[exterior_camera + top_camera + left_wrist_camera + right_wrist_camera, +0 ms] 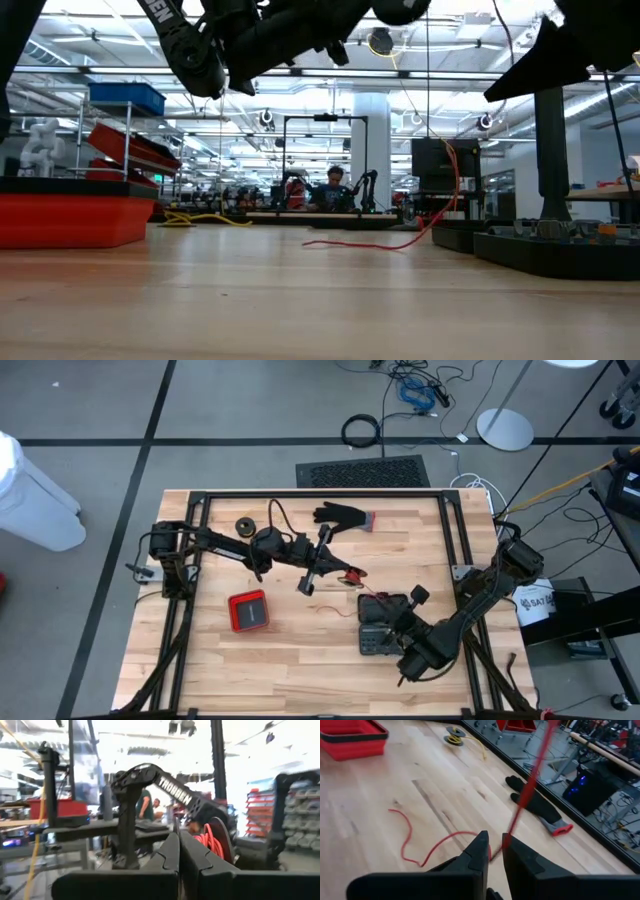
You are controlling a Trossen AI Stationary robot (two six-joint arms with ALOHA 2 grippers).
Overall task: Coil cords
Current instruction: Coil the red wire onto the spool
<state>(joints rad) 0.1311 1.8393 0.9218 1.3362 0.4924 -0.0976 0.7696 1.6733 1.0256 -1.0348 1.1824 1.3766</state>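
Near centre frame, left pincer [308,582] closed on red cord [451,838]; right pincer [493,851] slightly open around it. Risk: taut cord slips out, or loose tail snags the black tray [383,624].

one red cord [415,845], two spools (one small, yellow-wound; one red-wound), one glove [342,515], one red tray [248,610].

Left arm: extends from the frame's left edge toward centre in the high view. Left gripper [308,582] sits at frame centre, fingers [167,857] pressed fully together. Right arm: reaches from the right edge, elbow bent at lower right. Right gripper [495,851] fingers stand slightly parted.
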